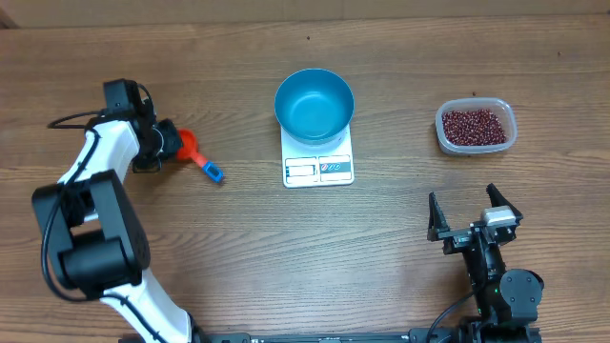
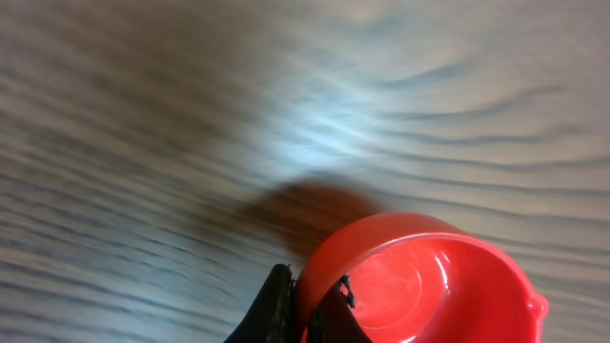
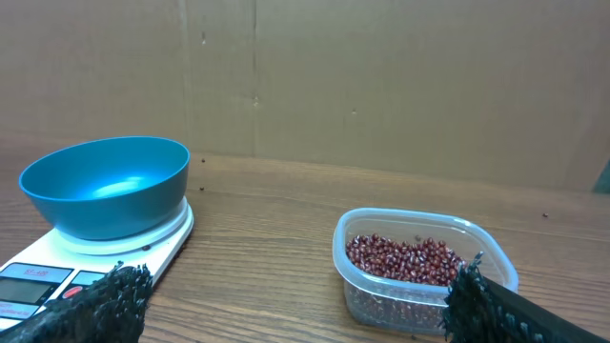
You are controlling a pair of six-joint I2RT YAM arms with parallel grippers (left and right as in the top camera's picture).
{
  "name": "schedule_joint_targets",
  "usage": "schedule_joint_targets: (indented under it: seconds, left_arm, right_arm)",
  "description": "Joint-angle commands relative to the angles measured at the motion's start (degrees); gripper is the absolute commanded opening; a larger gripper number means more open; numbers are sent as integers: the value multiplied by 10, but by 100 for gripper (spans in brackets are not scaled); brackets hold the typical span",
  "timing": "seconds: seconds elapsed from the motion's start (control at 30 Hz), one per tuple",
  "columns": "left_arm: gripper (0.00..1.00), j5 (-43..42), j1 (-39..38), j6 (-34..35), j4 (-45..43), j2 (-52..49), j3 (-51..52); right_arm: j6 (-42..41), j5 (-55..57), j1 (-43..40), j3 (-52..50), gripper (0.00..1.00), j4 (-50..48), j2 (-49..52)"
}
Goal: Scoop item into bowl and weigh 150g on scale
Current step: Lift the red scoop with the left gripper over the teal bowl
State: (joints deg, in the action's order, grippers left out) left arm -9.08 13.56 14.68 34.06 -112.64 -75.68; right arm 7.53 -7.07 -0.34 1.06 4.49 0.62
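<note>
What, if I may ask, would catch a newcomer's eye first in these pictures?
The blue bowl sitting empty on the white scale in the centre of the overhead view stands out first. Left of it, the left gripper pinches the rim of a red scoop. At far right, dark red beans lie in a clear container.

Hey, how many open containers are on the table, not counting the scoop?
2: the blue bowl on the white scale mid-table, and the clear tub of beans to its right.
</note>
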Motion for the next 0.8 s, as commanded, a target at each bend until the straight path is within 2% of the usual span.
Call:
schedule_joint_targets:
  seconds: [0.0,0.13,0.33,0.47,0.7,0.77]
  left_arm:
    - [4,-124,-9,26,-2,122,-33]
    - [4,-163,-46,51,14,215,-33]
    - [4,-158,-147,54,58,314,-33]
    - [4,-154,-195,81,70,328,-33]
    - [4,-146,-257,81,78,327,-33]
    - [4,-133,-272,81,75,326,-33]
  right_arm:
    - [0,4,3,-6,100,-3,-5]
    - [0,4,3,-6,100,-3,-5]
    - [0,4,3,-6,100,-3,-5]
    - [1,4,3,-6,100,-4,-5]
    - [-1,-4,3,-6,100,-3,-5]
    - [-55,-40,3,-6,100,-7,-5]
